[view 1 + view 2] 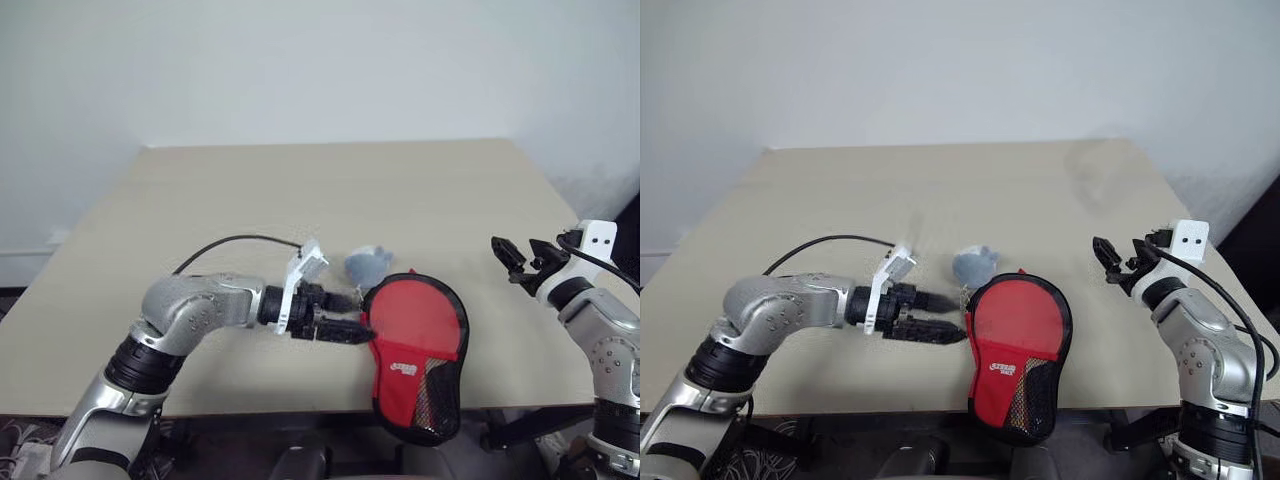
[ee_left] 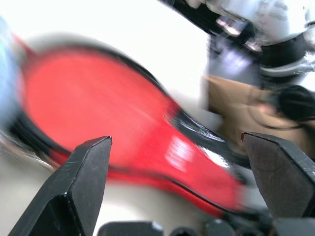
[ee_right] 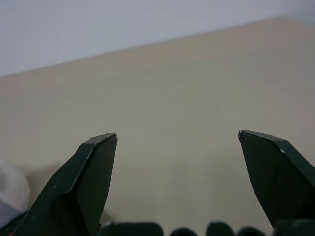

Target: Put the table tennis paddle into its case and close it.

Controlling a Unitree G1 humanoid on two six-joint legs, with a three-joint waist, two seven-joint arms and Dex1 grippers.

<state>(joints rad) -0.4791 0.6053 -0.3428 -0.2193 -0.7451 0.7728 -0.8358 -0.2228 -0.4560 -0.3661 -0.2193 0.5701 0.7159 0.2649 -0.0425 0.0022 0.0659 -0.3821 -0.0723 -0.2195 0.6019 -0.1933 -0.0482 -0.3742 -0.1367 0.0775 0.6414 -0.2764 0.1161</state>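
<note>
The case (image 1: 415, 350) lies flat near the table's front edge, red with a black rim, a white logo and a black mesh patch; its narrow end hangs over the edge. The table tennis paddle is hidden. My left gripper (image 1: 365, 317) is open, pointing right, with its fingertips right at the case's left rim and nothing between them. In the left wrist view the case (image 2: 98, 98) lies just beyond the spread fingers (image 2: 83, 182). My right gripper (image 1: 518, 252) is open and empty, raised above the table well to the right of the case.
A small grey roundish lump (image 1: 368, 264) sits on the beige table (image 1: 330, 190) just behind the case's upper left. The table's right edge runs close to my right arm. A pale wall stands behind the table.
</note>
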